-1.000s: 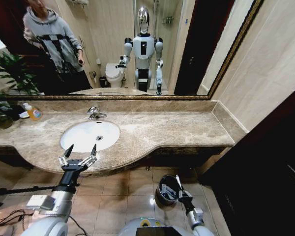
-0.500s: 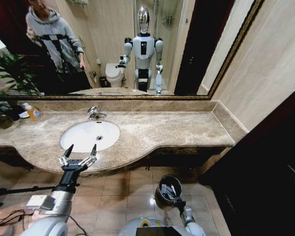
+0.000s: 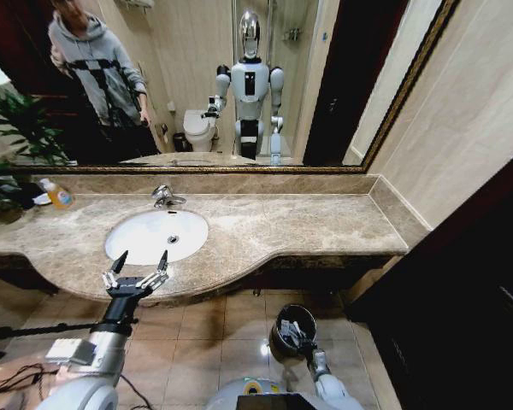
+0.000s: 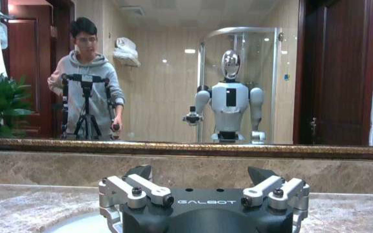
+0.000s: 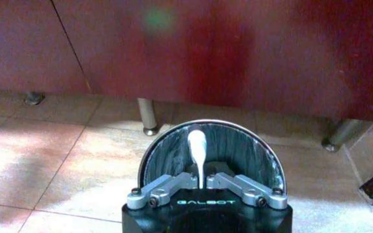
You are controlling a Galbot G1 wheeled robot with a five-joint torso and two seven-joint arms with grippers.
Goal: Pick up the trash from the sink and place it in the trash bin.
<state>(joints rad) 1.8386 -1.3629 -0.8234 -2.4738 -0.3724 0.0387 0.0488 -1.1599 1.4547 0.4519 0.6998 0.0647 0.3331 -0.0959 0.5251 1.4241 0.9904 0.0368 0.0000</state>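
Note:
The white oval sink point(image 3: 145, 231) is set in the beige marble counter, and its bowl shows a bare white surface around the drain. My left gripper point(image 3: 143, 256) hovers open over the counter's front edge, just in front of the sink; the left wrist view shows this left gripper point(image 4: 199, 175) with its fingers spread and nothing between them. On the floor stands the round dark trash bin point(image 3: 277, 328). My right gripper point(image 3: 299, 335) hangs over it. Seen from the right wrist, the right gripper point(image 5: 200, 178) is shut on a long white piece of trash point(image 5: 196, 145) that points into the trash bin point(image 5: 245, 145).
A chrome faucet point(image 3: 163, 196) stands behind the sink. An orange-yellow bottle point(image 3: 60, 197) and a plant point(image 3: 0, 184) sit at the counter's left end. Dark wood cabinet fronts on metal legs point(image 5: 149, 116) stand close behind the bin. A dark door panel point(image 3: 462, 282) lies to the right.
My right arm has sunk lower, keeping the gripper at the bin. The left gripper has stayed where it was.

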